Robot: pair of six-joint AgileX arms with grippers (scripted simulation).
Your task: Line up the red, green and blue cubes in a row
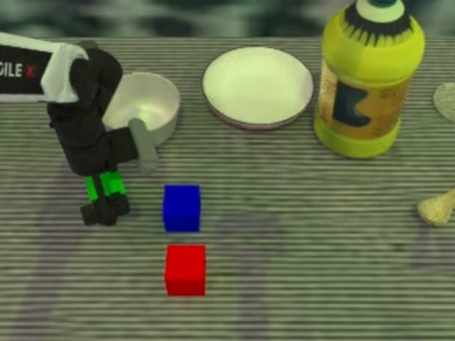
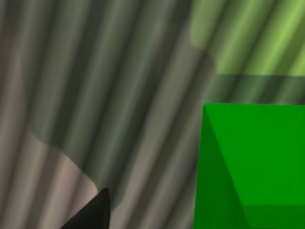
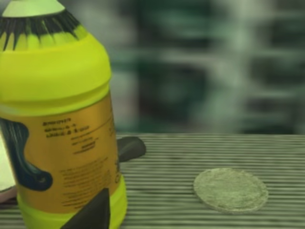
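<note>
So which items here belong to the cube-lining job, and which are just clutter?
Job:
- red cube
- blue cube
- green cube, by the left claw

Clutter:
- white bowl
- saucepan
- yellow bottle
- round pad
- beige object at the table's right edge

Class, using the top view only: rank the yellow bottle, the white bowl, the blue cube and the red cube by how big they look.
1. Yellow bottle, though it stands tall toward the camera
2. White bowl
3. Blue cube and red cube: they look alike, so no ranking between them
</note>
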